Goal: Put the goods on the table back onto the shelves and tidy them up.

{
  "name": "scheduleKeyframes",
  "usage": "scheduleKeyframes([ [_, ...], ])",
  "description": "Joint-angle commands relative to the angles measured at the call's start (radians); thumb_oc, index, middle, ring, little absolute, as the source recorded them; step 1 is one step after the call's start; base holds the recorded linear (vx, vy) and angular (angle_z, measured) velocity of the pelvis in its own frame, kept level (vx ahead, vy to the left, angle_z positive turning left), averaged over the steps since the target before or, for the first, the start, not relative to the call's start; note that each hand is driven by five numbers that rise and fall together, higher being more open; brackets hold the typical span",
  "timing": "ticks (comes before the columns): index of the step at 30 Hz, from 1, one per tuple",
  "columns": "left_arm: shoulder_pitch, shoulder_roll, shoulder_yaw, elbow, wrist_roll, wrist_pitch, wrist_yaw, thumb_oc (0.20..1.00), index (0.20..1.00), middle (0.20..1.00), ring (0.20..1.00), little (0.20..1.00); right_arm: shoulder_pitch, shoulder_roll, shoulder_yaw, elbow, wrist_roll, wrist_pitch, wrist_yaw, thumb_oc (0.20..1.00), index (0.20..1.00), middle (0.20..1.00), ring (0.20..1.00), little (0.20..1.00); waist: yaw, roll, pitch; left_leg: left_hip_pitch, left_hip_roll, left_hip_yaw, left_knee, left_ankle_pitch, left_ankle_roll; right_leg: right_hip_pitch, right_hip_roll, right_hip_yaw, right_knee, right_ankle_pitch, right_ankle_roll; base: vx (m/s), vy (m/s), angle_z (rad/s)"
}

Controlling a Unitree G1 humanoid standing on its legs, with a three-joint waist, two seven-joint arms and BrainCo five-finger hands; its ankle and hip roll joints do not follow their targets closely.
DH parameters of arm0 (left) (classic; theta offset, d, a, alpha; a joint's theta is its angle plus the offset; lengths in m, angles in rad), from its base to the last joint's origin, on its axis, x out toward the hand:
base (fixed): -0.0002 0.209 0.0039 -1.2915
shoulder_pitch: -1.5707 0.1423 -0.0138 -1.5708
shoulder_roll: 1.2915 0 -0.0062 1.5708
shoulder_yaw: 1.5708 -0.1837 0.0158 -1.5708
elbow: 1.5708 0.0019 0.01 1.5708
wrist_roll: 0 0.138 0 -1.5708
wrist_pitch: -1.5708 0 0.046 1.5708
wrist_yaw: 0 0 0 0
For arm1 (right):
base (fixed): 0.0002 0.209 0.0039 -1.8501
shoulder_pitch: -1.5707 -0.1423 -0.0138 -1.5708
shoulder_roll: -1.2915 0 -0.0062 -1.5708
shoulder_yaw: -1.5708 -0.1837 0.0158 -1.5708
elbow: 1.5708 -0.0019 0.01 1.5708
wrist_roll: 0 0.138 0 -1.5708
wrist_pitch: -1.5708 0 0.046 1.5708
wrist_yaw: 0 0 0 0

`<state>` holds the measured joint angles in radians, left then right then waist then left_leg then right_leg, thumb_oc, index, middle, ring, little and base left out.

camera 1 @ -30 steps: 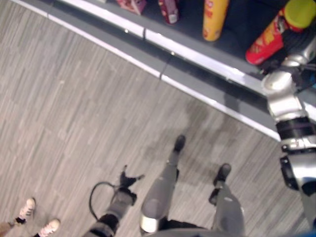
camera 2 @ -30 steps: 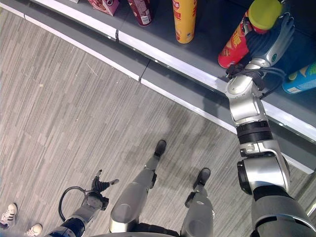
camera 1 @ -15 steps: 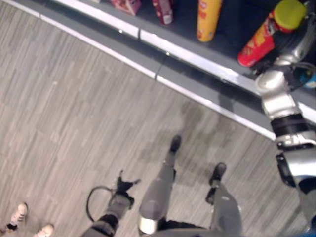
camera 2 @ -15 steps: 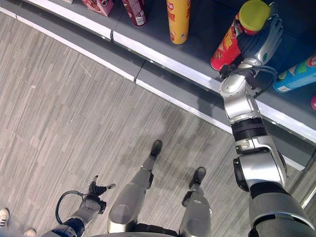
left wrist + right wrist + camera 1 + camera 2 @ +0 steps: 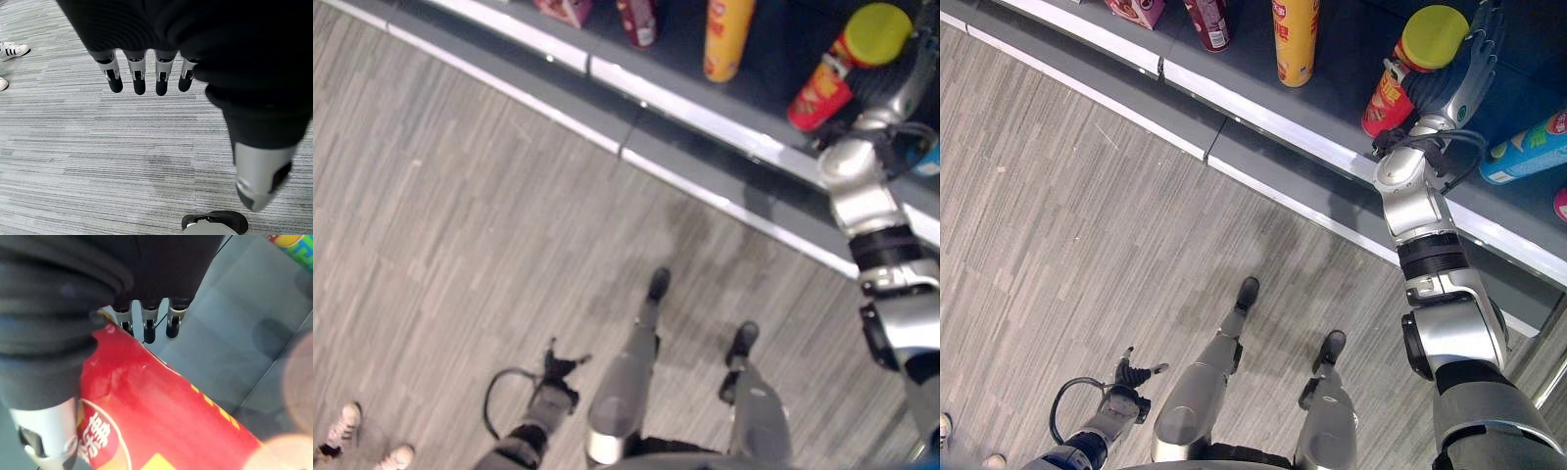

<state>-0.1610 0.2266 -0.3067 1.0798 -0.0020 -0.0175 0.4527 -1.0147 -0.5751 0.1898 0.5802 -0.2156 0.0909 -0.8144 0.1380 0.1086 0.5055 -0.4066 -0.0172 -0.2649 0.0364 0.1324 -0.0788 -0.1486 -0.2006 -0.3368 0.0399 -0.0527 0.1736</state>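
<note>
- Reaching onto the grey shelf (image 5: 1332,59) at about one o'clock of the head views, the right hand (image 5: 1464,73) lies with straight fingers along the side of a red can with a yellow-green lid (image 5: 1408,69); it touches the can but does not clasp it.
- From the right wrist view, the can's red wall (image 5: 161,416) fills the space beside the thumb, and the fingers (image 5: 149,325) point past it to the shelf floor.
- The can stands upright on the shelf; it only looks tilted because I see it from above.
- Risk: if the hand pushes sideways, the can may fall over and roll into the blue-green tube (image 5: 1528,152) standing at three o'clock of it, or off the shelf's white front edge (image 5: 1263,108).
- The left hand (image 5: 142,78) hangs relaxed with straight fingers over the floor, at seven o'clock in the head views.
- On the shelf stand also a yellow canister (image 5: 1295,39), a dark red can (image 5: 1209,22) and a pink box (image 5: 1139,10), toward eleven o'clock.
- The floor (image 5: 460,225) is grey striped carpet; a person's white shoes (image 5: 342,423) show at eight o'clock.
</note>
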Motion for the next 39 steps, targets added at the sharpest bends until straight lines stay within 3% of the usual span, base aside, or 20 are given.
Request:
scheduleKeyframes([
  [1,-0.023,0.012,0.016,0.049,-0.033,0.02,0.028,1.0,1.0,1.0,1.0,1.0,-0.047,-0.011,0.061,0.0,-0.016,-0.039,-0.014,1.0,1.0,1.0,1.0,1.0,-0.009,-0.024,-0.043,-0.033,0.041,0.038,0.031,-0.113,-0.038,-0.121,-0.064,0.105,0.054,-0.025,0.008,0.0,0.0,0.0],
  [8,-0.023,0.004,0.041,0.065,-0.04,0.027,0.026,1.0,1.0,1.0,1.0,1.0,0.016,-0.022,0.03,-0.132,-0.04,-0.052,-0.014,1.0,1.0,1.0,1.0,1.0,-0.019,-0.035,-0.054,-0.015,0.049,0.044,0.025,-0.111,-0.042,-0.106,-0.059,0.103,0.044,-0.024,0.009,0.01,-0.002,0.0],
  [12,-0.003,-0.015,0.134,0.074,-0.083,0.038,0.023,1.0,1.0,1.0,1.0,1.0,0.29,-0.008,-0.121,-0.541,-0.093,-0.119,0.016,1.0,1.0,1.0,1.0,1.0,-0.062,-0.075,-0.097,0.042,0.074,0.058,-0.01,-0.115,-0.048,-0.054,-0.041,0.094,0.008,-0.019,0.01,0.07,-0.016,0.04],
  [13,0.0,-0.017,0.17,0.078,-0.102,0.04,0.021,1.0,1.0,1.0,1.0,1.0,0.36,0.004,-0.147,-0.625,-0.051,-0.165,0.055,1.0,1.0,1.0,1.0,1.0,-0.076,-0.091,-0.109,0.06,0.083,0.067,-0.015,-0.122,-0.05,-0.041,-0.034,0.094,0.002,-0.02,0.009,0.06,-0.012,0.05],
  [14,0.001,-0.016,0.168,0.078,-0.102,0.04,0.021,1.0,1.0,1.0,1.0,1.0,0.366,0.005,-0.152,-0.63,-0.052,-0.163,0.057,1.0,1.0,1.0,1.0,1.0,-0.076,-0.092,-0.111,0.057,0.082,0.066,-0.016,-0.117,-0.049,-0.042,-0.035,0.093,-0.001,-0.015,0.01,0.12,-0.027,-0.02],
  [15,0.016,-0.015,0.221,0.079,-0.127,0.036,0.011,1.0,1.0,1.0,1.0,1.0,0.515,0.046,-0.183,-0.742,0.088,-0.256,0.181,1.0,1.0,1.0,1.0,1.0,-0.097,-0.124,-0.141,0.092,0.1,0.086,-0.024,-0.129,-0.05,-0.013,-0.025,0.094,-0.017,-0.012,0.011,0.12,-0.031,-0.1],
  [17,0.043,-0.002,0.277,0.083,-0.151,0.03,-0.024,1.0,1.0,1.0,1.0,1.0,0.664,0.07,-0.208,-0.785,0.274,-0.324,0.343,1.0,1.0,1.0,1.0,1.0,-0.118,-0.16,-0.181,0.131,0.113,0.11,-0.028,-0.14,-0.049,0.021,-0.017,0.095,-0.038,-0.004,0.015,0.14,-0.032,-0.27],
  [22,0.044,-0.001,0.276,0.083,-0.151,0.03,-0.025,1.0,1.0,1.0,1.0,1.0,0.667,0.07,-0.21,-0.786,0.275,-0.324,0.345,1.0,1.0,1.0,1.0,1.0,-0.118,-0.161,-0.185,0.127,0.111,0.109,-0.029,-0.136,-0.048,0.018,-0.019,0.094,-0.041,0.0,0.016,0.04,0.01,-0.26],
  [23,0.084,0.029,0.349,0.079,-0.189,0.003,-0.113,1.0,1.0,1.0,1.0,1.0,0.875,0.106,-0.192,-0.747,0.753,-0.386,0.714,1.0,1.0,1.0,1.0,1.0,-0.151,-0.201,-0.251,0.198,0.128,0.153,-0.027,-0.16,-0.048,0.064,-0.009,0.112,-0.057,0.004,0.022,0.17,0.044,-0.14],
  [24,0.085,0.03,0.348,0.079,-0.189,0.002,-0.114,1.0,1.0,1.0,1.0,1.0,0.876,0.106,-0.193,-0.746,0.756,-0.387,0.717,1.0,1.0,1.0,1.0,1.0,-0.15,-0.201,-0.252,0.199,0.128,0.154,-0.028,-0.16,-0.048,0.064,-0.009,0.113,-0.057,0.004,0.022,0.24,0.066,-0.25],
  [26,0.104,0.054,0.378,0.067,-0.198,-0.031,-0.224,1.0,1.0,1.0,1.0,1.0,1.045,0.007,-0.089,-0.629,0.964,-0.221,1.053,1.0,1.0,1.0,1.0,1.0,-0.168,-0.223,-0.313,0.267,0.144,0.189,-0.035,-0.175,-0.059,0.109,-0.007,0.119,-0.064,0.006,0.028,0.14,0.031,-0.36],
  [27,0.097,0.055,0.373,0.064,-0.193,-0.037,-0.252,1.0,1.0,1.0,1.0,1.0,1.081,-0.001,-0.046,-0.544,0.953,-0.18,1.087,1.0,1.0,1.0,1.0,1.0,-0.17,-0.228,-0.321,0.288,0.15,0.198,-0.038,-0.18,-0.062,0.122,-0.007,0.122,-0.064,0.004,0.03,0.11,0.049,-0.38],
  [28,0.169,0.103,0.382,-0.005,-0.237,-0.065,-0.336,1.0,1.0,1.0,1.0,1.0,1.117,-0.028,-0.057,-0.4,0.905,-0.15,1.109,1.0,1.0,1.0,1.0,1.0,-0.163,-0.218,-0.339,0.295,0.148,0.201,-0.033,-0.183,-0.062,0.127,-0.011,0.121,-0.062,0.007,0.032,0.04,0.055,-0.28],
  [30,0.174,0.124,0.318,-0.097,-0.226,-0.099,-0.345,1.0,1.0,1.0,1.0,1.0,1.133,0.001,-0.011,-0.235,0.756,-0.11,1.098,1.0,1.0,1.0,1.0,1.0,-0.168,-0.211,-0.344,0.316,0.152,0.215,-0.028,-0.19,-0.067,0.139,-0.013,0.12,-0.057,0.008,0.034,0.02,0.056,-0.22],
  [31,0.208,0.124,0.296,-0.231,-0.244,-0.085,-0.368,1.0,1.0,1.0,1.0,1.0,1.138,0.004,-0.001,-0.15,0.72,-0.067,1.091,1.0,1.0,1.0,1.0,1.0,-0.158,-0.207,-0.347,0.324,0.152,0.217,-0.026,-0.194,-0.068,0.148,-0.015,0.12,-0.056,0.008,0.034,0.01,0.038,-0.14],
  [33,0.272,0.12,0.267,-0.346,-0.24,-0.073,-0.392,1.0,1.0,1.0,1.0,1.0,1.135,0.058,-0.005,-0.008,0.635,-0.069,1.084,1.0,1.0,1.0,1.0,1.0,-0.154,-0.196,-0.354,0.328,0.149,0.211,-0.02,-0.195,-0.065,0.157,-0.02,0.11,-0.054,0.007,0.035,0.0,0.019,-0.12],
  [36,0.307,0.133,0.246,-0.451,-0.238,-0.064,-0.415,1.0,1.0,1.0,1.0,1.0,1.138,0.091,-0.025,0.096,0.531,-0.05,1.062,1.0,1.0,1.0,1.0,1.0,-0.155,-0.19,-0.356,0.338,0.149,0.208,-0.013,-0.201,-0.065,0.165,-0.019,0.113,-0.047,0.004,0.035,0.0,0.0,-0.13],
  [39,0.307,0.133,0.246,-0.451,-0.238,-0.064,-0.415,1.0,1.0,1.0,1.0,1.0,1.138,0.091,-0.025,0.096,0.531,-0.05,1.062,1.0,1.0,1.0,1.0,1.0,-0.155,-0.19,-0.356,0.338,0.149,0.208,-0.013,-0.201,-0.065,0.165,-0.019,0.113,-0.047,0.004,0.035,0.0,-0.001,-0.02],
])
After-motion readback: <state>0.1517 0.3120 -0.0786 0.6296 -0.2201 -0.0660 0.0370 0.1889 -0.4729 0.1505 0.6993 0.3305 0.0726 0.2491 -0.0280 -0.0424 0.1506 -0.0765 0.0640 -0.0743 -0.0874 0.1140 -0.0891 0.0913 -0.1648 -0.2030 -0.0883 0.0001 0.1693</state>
